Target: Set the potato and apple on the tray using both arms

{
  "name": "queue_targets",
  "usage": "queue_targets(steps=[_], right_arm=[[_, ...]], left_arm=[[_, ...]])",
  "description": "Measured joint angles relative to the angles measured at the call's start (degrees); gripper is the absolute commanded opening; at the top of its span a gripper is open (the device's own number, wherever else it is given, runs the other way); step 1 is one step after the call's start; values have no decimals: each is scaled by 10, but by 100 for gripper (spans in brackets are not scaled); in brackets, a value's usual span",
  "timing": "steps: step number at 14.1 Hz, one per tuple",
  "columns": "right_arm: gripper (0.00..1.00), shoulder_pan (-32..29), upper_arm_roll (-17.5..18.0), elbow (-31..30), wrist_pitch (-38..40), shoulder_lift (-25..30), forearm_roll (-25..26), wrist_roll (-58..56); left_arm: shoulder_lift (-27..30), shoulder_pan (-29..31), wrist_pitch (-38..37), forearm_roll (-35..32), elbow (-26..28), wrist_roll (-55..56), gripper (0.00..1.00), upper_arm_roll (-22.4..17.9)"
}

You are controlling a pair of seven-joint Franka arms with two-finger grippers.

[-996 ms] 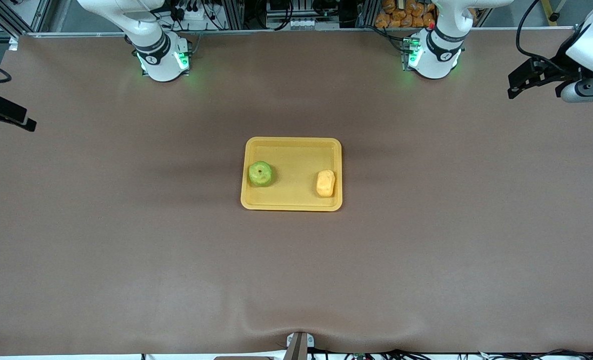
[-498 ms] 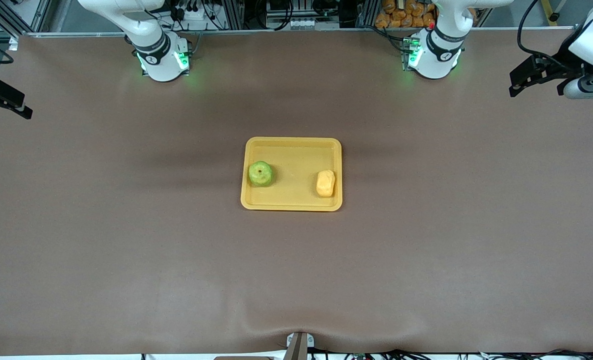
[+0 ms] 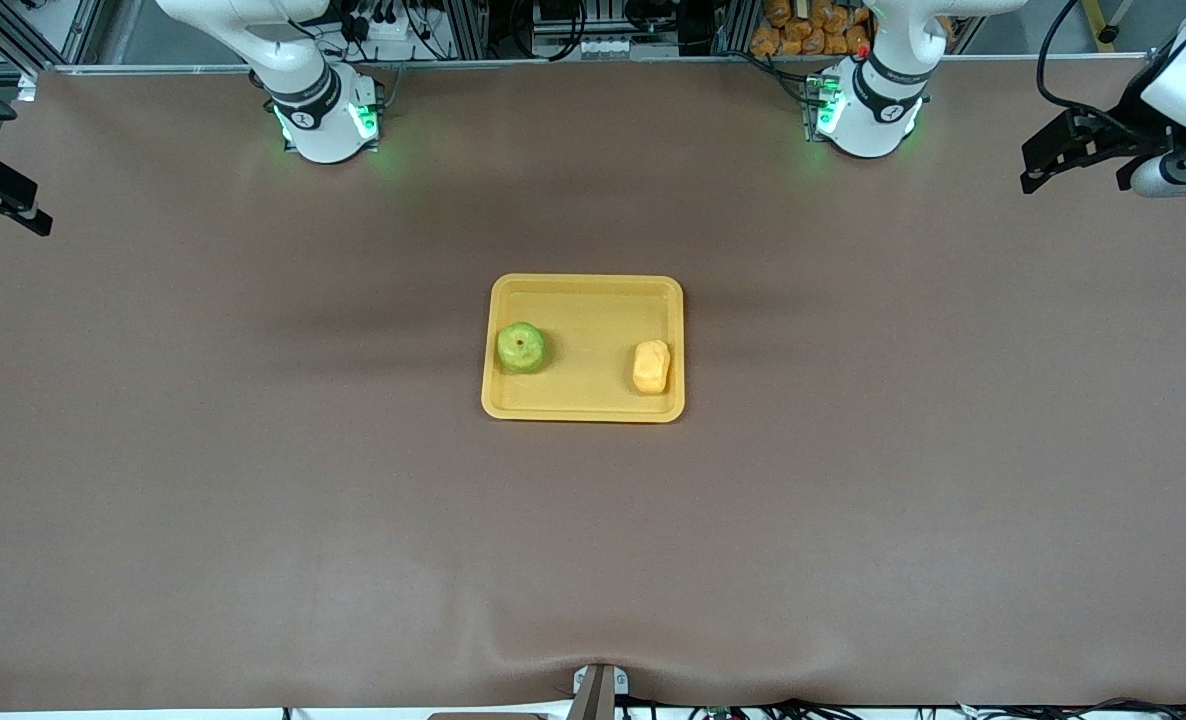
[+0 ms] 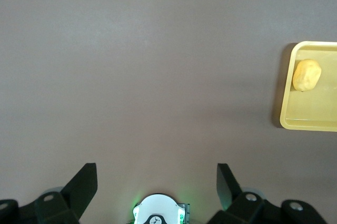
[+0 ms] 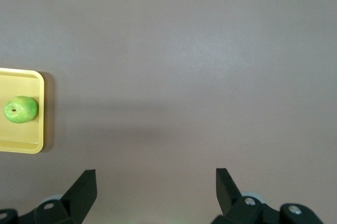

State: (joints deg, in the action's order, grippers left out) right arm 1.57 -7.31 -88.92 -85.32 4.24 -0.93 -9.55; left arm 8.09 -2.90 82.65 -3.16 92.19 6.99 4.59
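Note:
The yellow-orange tray [image 3: 585,283] lies at the table's middle. The green apple [image 3: 521,347] sits in it at the right arm's end. The yellow-orange potato [image 3: 651,366] sits in it at the left arm's end. My left gripper [image 3: 1043,165] is open and empty, up in the air over the table's left-arm end. My right gripper [image 3: 8,200] is open and empty over the right-arm end. The left wrist view shows its open gripper [image 4: 156,181], the potato [image 4: 306,74] and the tray's rim [image 4: 284,105]. The right wrist view shows its open gripper [image 5: 156,182], the apple [image 5: 20,109] and the tray's rim [image 5: 41,116].
The brown table cover [image 3: 853,480] has a raised wrinkle [image 3: 593,650] at the edge nearest the front camera. The two arm bases [image 3: 323,120] [image 3: 868,110] stand along the edge farthest from it. The left arm's base [image 4: 158,213] shows in the left wrist view.
The right gripper has drawn a little farther away from the tray toward the table's end; the left one has not moved. The apple, potato and tray have not moved.

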Motion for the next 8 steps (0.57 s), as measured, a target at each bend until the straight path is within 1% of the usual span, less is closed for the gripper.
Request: queue_targets(steps=[3,8], right_arm=[[100,1,8,0,0,0,0,0],[100,1,9,0,1,0,0,-1]], left_arm=[[0,0,0,0,0,0,100,0],[0,0,0,7,0,0,100,0]])
